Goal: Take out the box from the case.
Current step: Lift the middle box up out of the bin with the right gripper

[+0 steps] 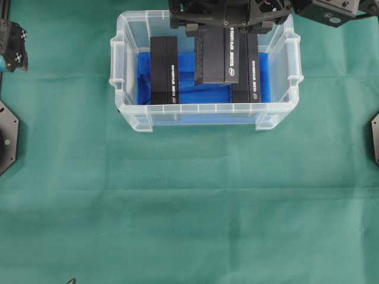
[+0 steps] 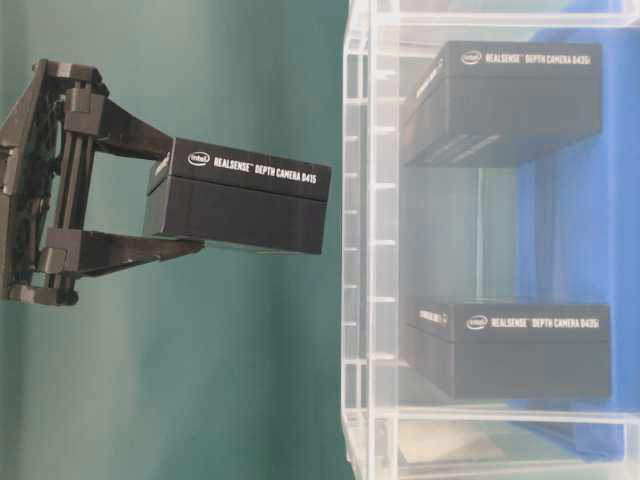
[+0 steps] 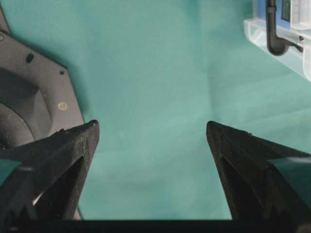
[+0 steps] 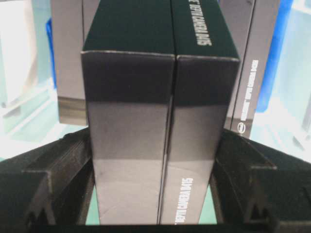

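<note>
Right gripper (image 2: 180, 205) clamps box (image 2: 245, 195) above case (image 1: 204, 109) rim.

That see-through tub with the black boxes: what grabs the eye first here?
The black Intel camera box clamped in the right gripper, lifted above the clear plastic case with blue lining. Two more black boxes remain inside it, on a green cloth.
</note>
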`<move>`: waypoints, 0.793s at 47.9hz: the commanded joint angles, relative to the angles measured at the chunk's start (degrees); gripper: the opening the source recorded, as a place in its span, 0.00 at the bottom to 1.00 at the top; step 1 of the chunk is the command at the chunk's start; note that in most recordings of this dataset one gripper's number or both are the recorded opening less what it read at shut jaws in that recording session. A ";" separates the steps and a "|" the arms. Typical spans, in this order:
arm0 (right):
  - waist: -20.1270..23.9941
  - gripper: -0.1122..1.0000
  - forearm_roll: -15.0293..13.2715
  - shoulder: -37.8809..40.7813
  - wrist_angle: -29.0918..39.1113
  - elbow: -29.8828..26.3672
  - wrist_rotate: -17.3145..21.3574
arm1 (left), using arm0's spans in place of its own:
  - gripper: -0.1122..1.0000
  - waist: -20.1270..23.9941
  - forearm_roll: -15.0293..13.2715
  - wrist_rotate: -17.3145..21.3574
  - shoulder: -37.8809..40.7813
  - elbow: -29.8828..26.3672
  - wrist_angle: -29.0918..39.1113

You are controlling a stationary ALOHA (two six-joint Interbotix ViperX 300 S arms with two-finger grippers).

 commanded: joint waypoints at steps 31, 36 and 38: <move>2.81 0.70 0.00 -2.72 0.00 -1.67 3.08 | 0.93 -0.09 0.00 0.18 -0.26 -0.62 0.00; 4.75 0.70 0.00 -2.72 0.70 -1.67 4.04 | 0.93 -0.09 0.00 0.18 -0.18 -0.62 0.09; 5.36 0.70 0.09 -2.72 1.14 -1.67 4.57 | 0.93 -0.09 0.00 0.18 -0.18 -0.70 0.00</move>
